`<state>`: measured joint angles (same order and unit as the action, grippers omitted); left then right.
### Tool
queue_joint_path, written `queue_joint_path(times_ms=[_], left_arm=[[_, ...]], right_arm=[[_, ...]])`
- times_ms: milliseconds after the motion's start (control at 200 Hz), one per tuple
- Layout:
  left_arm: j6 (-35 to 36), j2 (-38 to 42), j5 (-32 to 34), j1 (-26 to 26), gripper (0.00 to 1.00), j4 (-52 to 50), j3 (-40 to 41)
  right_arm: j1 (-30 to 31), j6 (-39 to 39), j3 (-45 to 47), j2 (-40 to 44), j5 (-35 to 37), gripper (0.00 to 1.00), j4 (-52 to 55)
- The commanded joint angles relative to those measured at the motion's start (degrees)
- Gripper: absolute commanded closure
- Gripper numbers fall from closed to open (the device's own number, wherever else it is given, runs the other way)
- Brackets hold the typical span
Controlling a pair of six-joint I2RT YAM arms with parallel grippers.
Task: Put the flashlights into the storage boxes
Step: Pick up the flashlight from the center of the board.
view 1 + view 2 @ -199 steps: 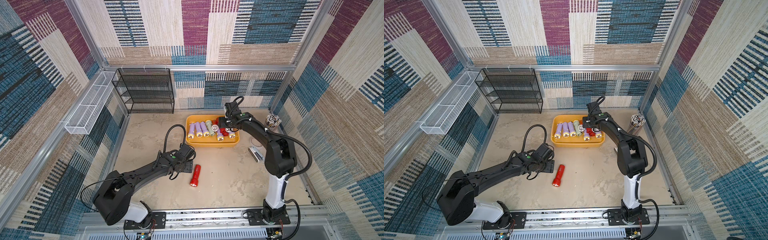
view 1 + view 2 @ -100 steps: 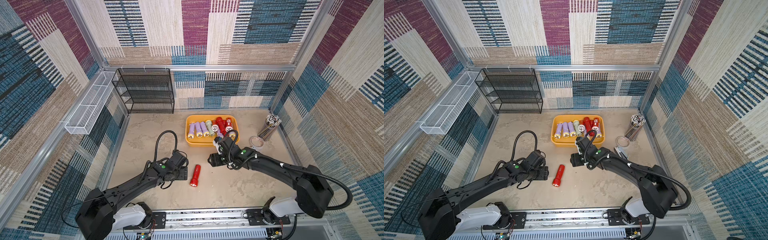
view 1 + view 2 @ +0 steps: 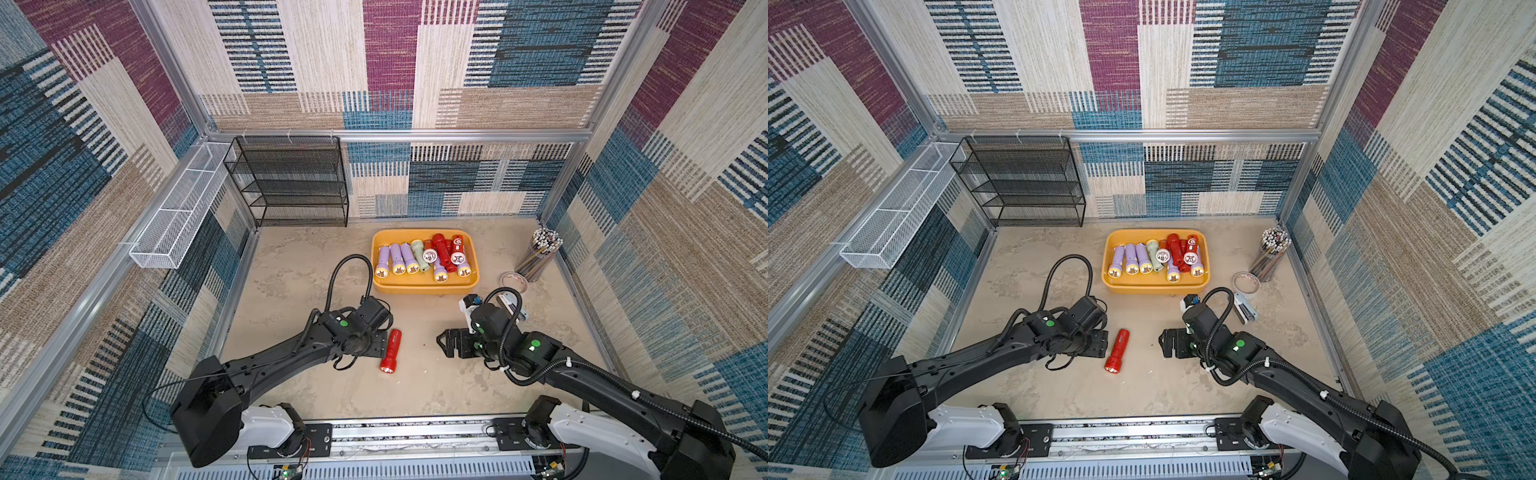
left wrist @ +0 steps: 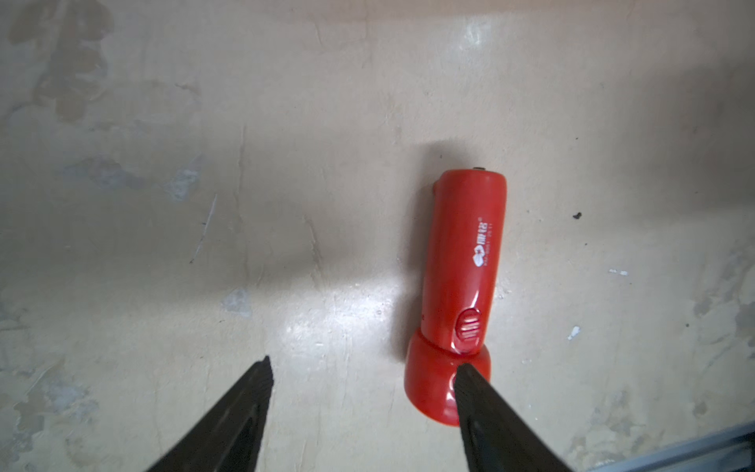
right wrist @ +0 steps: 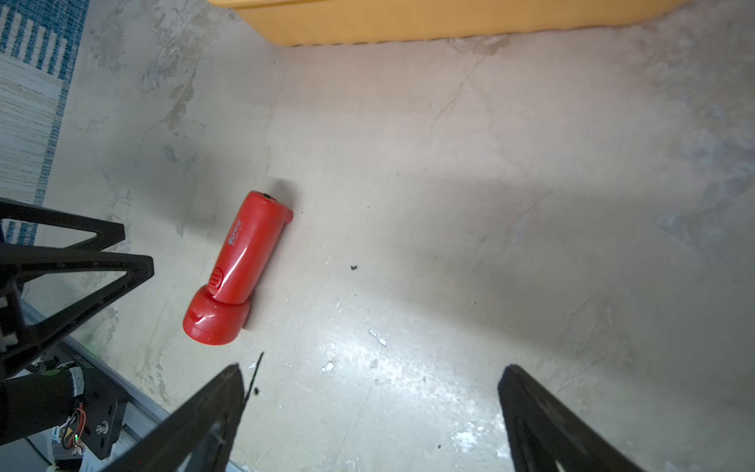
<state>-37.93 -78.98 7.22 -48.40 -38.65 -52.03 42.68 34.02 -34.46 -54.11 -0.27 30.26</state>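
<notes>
A red flashlight (image 3: 391, 351) (image 3: 1117, 351) lies alone on the floor, lens toward the front. My left gripper (image 3: 380, 344) (image 4: 363, 363) is open just left of it. One fingertip (image 4: 463, 374) overlaps the flashlight's head (image 4: 445, 388), while the body (image 4: 461, 253) lies outside the gap. My right gripper (image 3: 441, 343) (image 5: 371, 367) is open wide and empty, to the right of the flashlight (image 5: 241, 261). The yellow storage box (image 3: 424, 287) (image 3: 1154, 287) (image 5: 408, 20) holds several flashlights: lilac (image 3: 395, 257), pale green (image 3: 419, 254) and red (image 3: 441, 248).
A black mesh rack (image 3: 291, 183) stands at the back left, with a white wire basket (image 3: 174, 220) along the left wall. A cup of pencils (image 3: 538, 253), a tape roll (image 3: 514, 279) and a small grey tool (image 3: 513, 305) sit at the right.
My right arm left the storage box, swung down to the floor right of the red flashlight, and its jaws opened wider. My left gripper shifted slightly toward the front, beside the flashlight.
</notes>
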Motion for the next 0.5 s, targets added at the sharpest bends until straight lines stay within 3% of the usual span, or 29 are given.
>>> queue_joint_path(times_ms=[0, 245, 496], left_arm=[[-0.32, -4.78, 0.99, -2.03, 0.27, -1.69, -3.45], [-1.3, -12.15, 1.68, -4.61, 0.29, -2.03, -8.29], [-1.36, -17.13, 1.64, -5.12, 0.41, -2.17, -11.11]], right_arm=[[0.06, 1.74, -0.07, 0.82, 2.96, 0.0, 0.45], [0.07, 1.2, 0.27, 0.74, 2.61, 0.0, -0.38], [0.05, 1.08, 0.8, 3.66, 2.53, 0.0, -1.08]])
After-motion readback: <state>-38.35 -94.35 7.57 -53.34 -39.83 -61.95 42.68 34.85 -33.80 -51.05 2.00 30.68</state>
